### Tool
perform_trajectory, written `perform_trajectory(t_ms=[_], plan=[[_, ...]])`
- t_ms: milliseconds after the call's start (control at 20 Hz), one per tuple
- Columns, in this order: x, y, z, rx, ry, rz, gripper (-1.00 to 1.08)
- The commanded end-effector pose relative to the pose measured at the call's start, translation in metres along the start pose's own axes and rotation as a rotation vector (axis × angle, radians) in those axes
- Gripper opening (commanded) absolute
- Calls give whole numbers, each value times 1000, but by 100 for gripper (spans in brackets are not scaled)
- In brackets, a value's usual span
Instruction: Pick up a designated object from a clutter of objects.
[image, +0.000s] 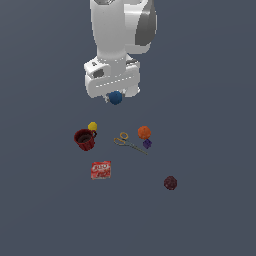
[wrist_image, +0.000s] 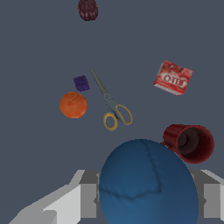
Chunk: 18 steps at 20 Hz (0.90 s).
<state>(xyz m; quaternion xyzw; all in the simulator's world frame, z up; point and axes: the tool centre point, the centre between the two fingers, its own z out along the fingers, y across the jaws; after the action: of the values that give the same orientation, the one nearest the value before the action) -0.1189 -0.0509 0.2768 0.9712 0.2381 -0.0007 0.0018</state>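
The blue ball hangs just under the white hand of my gripper, well above the floor and the rest of the clutter. In the wrist view the blue ball fills the foreground, pressed between the two grey fingers of my gripper, which is shut on it. In the exterior view the fingertips are mostly hidden by the ball and the hand.
Below lie a red mug, yellow ball, orange ball, purple cube, gold-handled scissors, red-and-white box and maroon ball.
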Motion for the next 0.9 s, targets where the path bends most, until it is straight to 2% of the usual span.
perform_trajectory(t_ms=[0, 450, 850], plan=[[3, -17, -18, 0, 0, 0, -100], [15, -58, -64, 2, 1, 0, -100], [19, -68, -77, 3, 2, 0, -100]])
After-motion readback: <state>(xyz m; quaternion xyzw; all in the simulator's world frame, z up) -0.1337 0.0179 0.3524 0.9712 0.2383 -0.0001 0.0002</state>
